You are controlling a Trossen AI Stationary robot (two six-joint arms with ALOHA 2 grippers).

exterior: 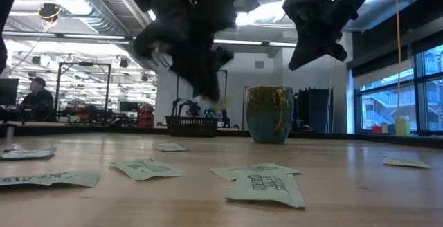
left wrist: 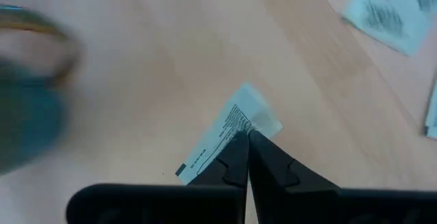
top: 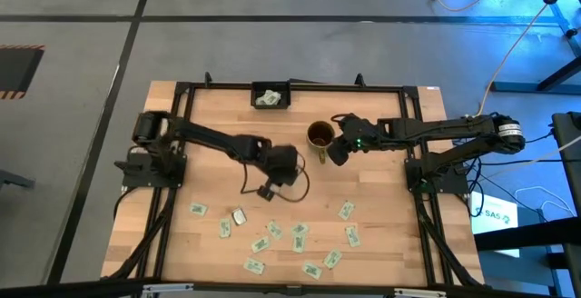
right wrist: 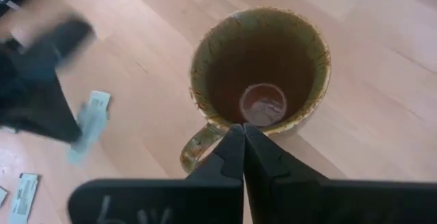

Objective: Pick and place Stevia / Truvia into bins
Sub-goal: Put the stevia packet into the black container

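Observation:
My left gripper (left wrist: 244,141) is over the middle of the table (top: 280,165), left of the mug and raised off the wood, shut on one white-and-green sachet (left wrist: 229,125). The right wrist view also shows that sachet (right wrist: 89,123). The brown-gold mug (top: 320,135) stands upright on its base, and I see no sachet in it (right wrist: 263,67). My right gripper (right wrist: 242,134) is shut, holds nothing and hovers above the mug's handle side (top: 336,151). The black tray (top: 270,95) at the far edge holds sachets. Several more sachets (top: 300,236) lie flat near the near edge. My left gripper pinches the sachet between its two fingertips (left wrist: 235,149). They are on one long edge, toward one end (left wrist: 247,123), and come from above, pointing down. The sachet is lifted clear of the table, and its other end (left wrist: 188,169) sticks out beside the fingers.
Loose sachets (exterior: 263,185) are scattered across the near half of the table. A black frame (top: 418,134) rims the table's edges. A dark cable loops from the left arm by its gripper. A person (exterior: 34,95) sits in the room behind the table.

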